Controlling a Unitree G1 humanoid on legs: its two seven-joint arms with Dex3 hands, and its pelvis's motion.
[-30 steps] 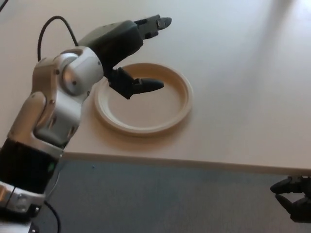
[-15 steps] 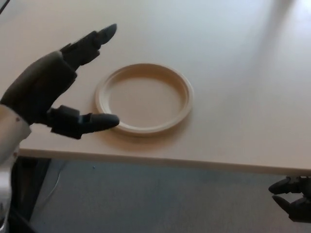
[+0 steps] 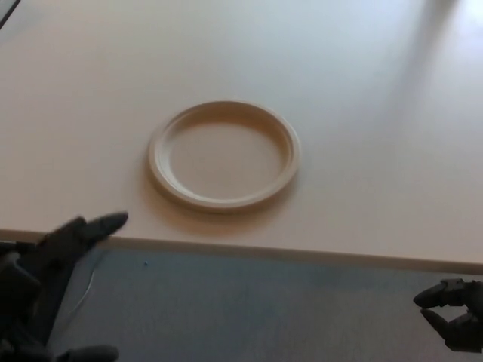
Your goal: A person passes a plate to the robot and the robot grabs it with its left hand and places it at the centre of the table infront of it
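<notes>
Head view, first kid: Where is the plate (image 3: 223, 155)?

Second kid: It lies flat on the table (image 3: 362, 98), near the middle, so it looks put down.

First kid: And the left hand (image 3: 53, 286)?

Second kid: Down at 7 o'clock, off the table, fingers apart, holding nothing.

First kid: The right hand (image 3: 453, 313)?

Second kid: Low at 4 o'clock, well apart from the plate. Its fingers curl in, but I cannot tell more.
</notes>
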